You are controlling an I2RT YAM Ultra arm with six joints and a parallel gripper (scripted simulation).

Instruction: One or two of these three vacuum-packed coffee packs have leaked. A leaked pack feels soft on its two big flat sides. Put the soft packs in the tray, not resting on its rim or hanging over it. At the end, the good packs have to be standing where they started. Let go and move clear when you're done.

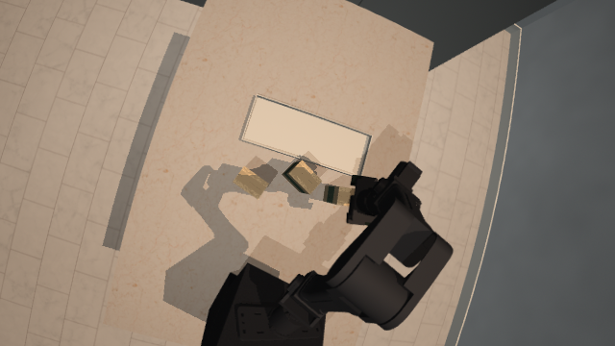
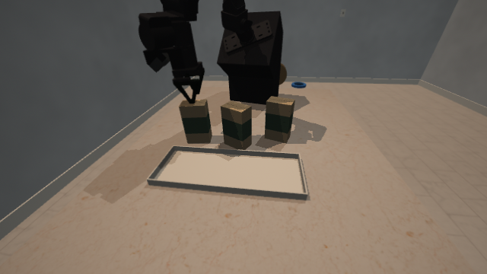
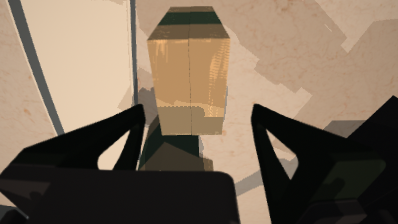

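Black end effector (image 2: pixel 191 100) with fingers apart and holding nothing, tips at top of end coffee pack (image 2: pixel 195 121), tray (image 2: pixel 229 188) nearby on tabletop (image 2: pixel 342 213).

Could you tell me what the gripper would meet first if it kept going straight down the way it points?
Most likely the top of the end pack right beneath the open gripper; its fingertips already reach the top edge.

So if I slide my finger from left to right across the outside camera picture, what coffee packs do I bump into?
Pack under the gripper, the left pack → middle pack → right pack.
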